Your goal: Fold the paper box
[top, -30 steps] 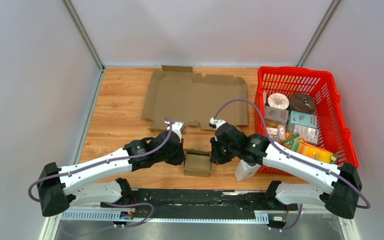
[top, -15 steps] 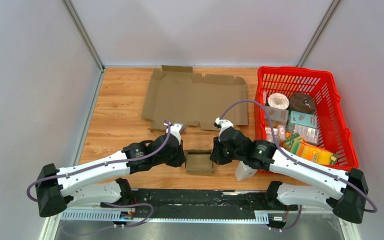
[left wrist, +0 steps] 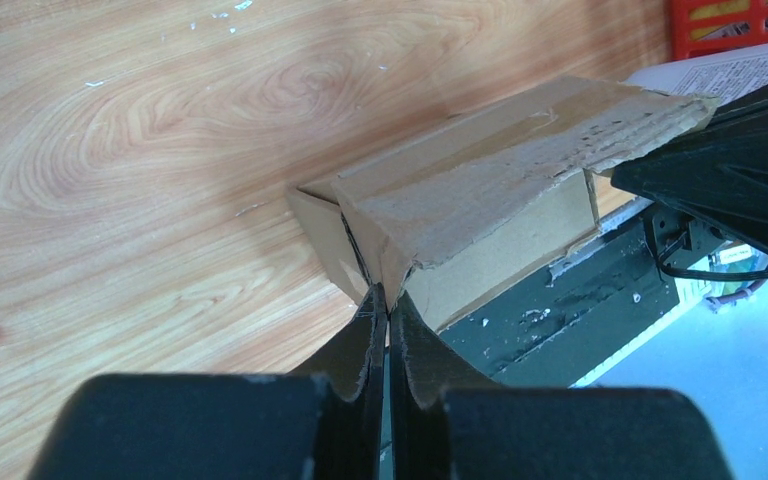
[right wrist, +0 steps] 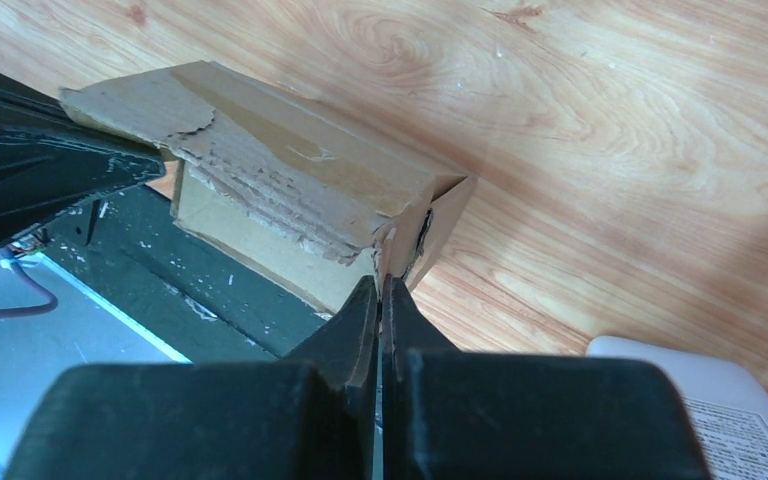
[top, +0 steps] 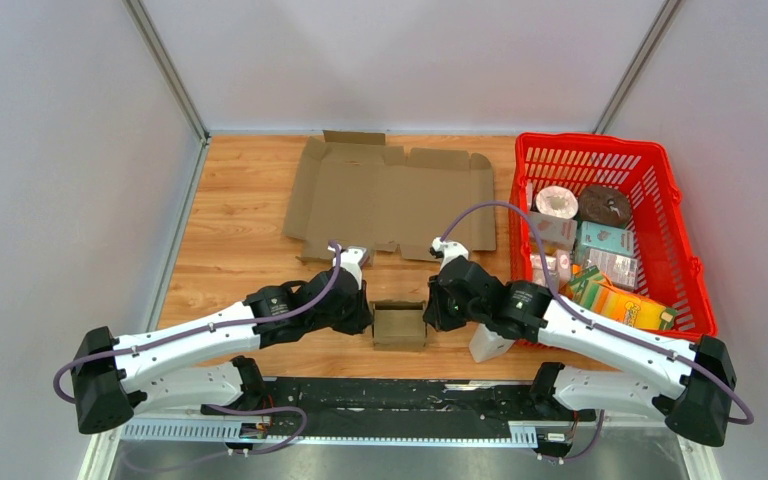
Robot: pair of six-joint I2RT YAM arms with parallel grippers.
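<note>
Paper box (top: 398,325): is sitting on the wooden surface (top: 230,240) near its front edge, directly between the two hands and just behind the black base rail (top: 390,395). It is small and brown, and its open side is facing up in the top view.
Left hand (left wrist: 381,300): is pinching the box's left end wall. The jaws are standing at a thin slit, with cardboard caught between the fingertips. The arm is reaching in low from the left.
Right hand (right wrist: 381,285): is pinching the opposite end wall at its corner, its jaws likewise nearly together on the cardboard. The arm is reaching in low from the right.
Box flap: is leaning at a slant over the box's inside in both wrist views. Its top paper layer is peeling and ragged along the edge. Whether the flap is touching the far wall cannot be told.
Flat cardboard sheet (top: 390,200): is lying unfolded at the back of the surface, well apart from the box.
Red basket (top: 585,140): is standing at the right side of the surface, carrying a white roll, a dark round item and several printed cartons.
White carton (top: 490,343): is lying partly under the right arm, just beside the basket's near left corner and near the box's right end.
</note>
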